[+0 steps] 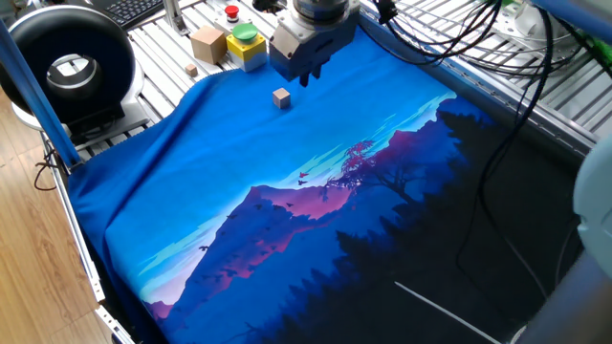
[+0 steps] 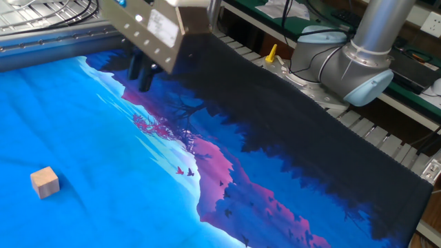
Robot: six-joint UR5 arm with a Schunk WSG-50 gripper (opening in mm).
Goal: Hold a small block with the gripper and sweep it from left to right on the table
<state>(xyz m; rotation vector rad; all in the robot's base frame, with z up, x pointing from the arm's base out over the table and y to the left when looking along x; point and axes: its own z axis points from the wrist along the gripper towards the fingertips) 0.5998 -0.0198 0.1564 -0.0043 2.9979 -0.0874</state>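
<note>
So the tiny light-tan wooden cube [image 1: 280,96] just sits on the blue mountain-print cloth tabletop [image 1: 287,191], below and a bit left of the boxy grey metal gripper [image 1: 304,75], not between its jaws. The jaws hang above the cloth holding nothing; spread or pressed together, I can't tell, they overlap.

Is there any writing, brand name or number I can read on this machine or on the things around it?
None can be read.
The gripper carries a pale sticker on its side, but the print is too blurred to make out.
The yellow box with the green button shows no readable marking.
The red button behind it shows none either.
The small block has plain faces.
</note>
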